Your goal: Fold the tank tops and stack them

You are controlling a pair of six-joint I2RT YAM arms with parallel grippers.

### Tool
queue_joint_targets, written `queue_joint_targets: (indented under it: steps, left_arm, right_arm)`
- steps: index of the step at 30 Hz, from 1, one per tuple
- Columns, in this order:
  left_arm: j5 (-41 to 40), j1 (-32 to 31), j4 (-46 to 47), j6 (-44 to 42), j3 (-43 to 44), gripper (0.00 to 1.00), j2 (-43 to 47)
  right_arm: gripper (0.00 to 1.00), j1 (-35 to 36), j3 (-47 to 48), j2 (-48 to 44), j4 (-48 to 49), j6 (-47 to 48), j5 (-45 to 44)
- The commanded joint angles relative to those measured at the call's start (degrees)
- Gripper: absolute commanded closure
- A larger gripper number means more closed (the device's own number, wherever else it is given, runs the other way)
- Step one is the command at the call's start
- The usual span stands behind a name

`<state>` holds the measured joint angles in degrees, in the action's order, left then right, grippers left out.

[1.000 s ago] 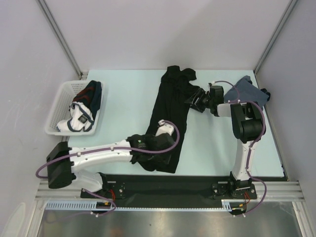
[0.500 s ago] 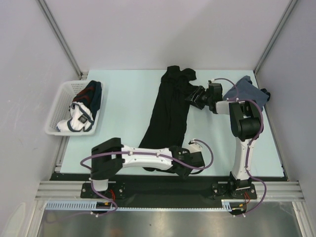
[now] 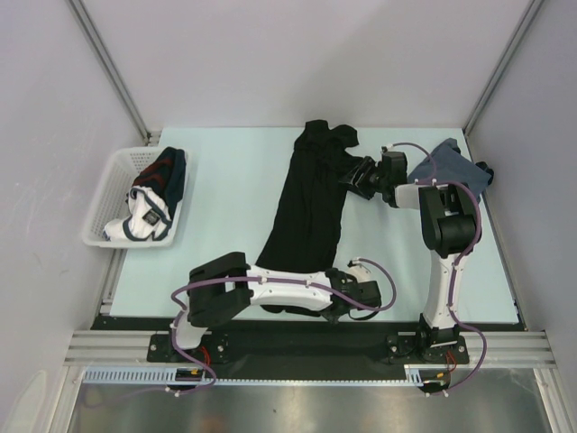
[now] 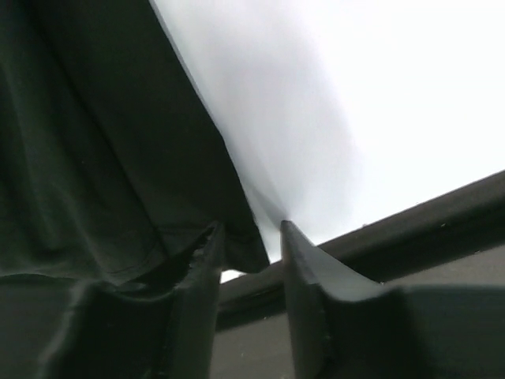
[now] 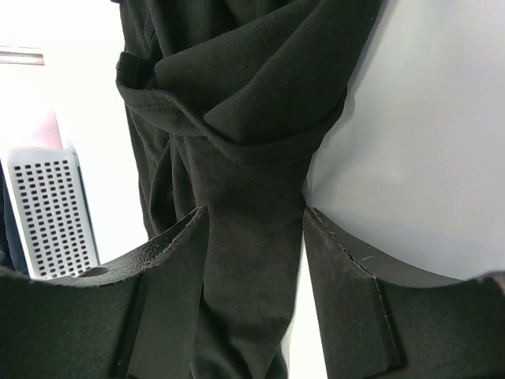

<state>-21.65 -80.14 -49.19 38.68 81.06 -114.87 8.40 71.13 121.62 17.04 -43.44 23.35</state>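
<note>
Swung rightward since a second ago, the left arm (image 3: 279, 289) lies low along the near edge of the tabletop (image 3: 225, 198). Only its wrist view shows the left jaws part-open astride a hem corner of the black tank top (image 3: 306, 207), which lies mid-tabletop. The right jaws are part-open over its bunched strap, and the blue-grey tank top (image 3: 448, 162) lies behind them.

You're getting no readable text, brand, number or sign in any view. The black top (image 3: 306, 207) is showing only plain cloth up close in both wrist views. The white cloth (image 3: 132, 227) in the basket (image 3: 99, 194) is carrying a small dark patch, and it's coming through too small to read.
</note>
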Motion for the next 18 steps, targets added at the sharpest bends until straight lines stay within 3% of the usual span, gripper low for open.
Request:
queue_joint_targets:
  steps: [1, 2, 4, 13, 18]
  left_arm:
    - [-0.3, 0.0, -1.5, 0.4, -0.1, 0.66, -2.5]
    - [0.3, 0.0, -1.3, 0.3, -0.2, 0.81, -2.6]
    - [0.6, 0.0, -1.5, 0.0, -0.4, 1.00, -2.0]
    - [8.7, -3.3, 2.7, -1.8, 0.4, 1.00, 6.5]
    - [11.4, -5.8, 4.5, 0.1, -1.2, 1.00, 10.0]
  right_arm:
    - [0.43, -0.2, 1.4, 1.7, -2.4, 1.3, -1.9]
    - [0.43, -0.2, 1.5, 1.8, -2.4, 1.5, -2.0]
    - [0.43, -0.1, 1.9, 2.0, -2.5, 1.5, -1.9]
    - [0.44, 0.1, 8.7, 7.4, -7.4, 1.8, -3.5]
    - [0.51, -1.3, 13.6, 10.7, -7.5, 0.7, -2.4]
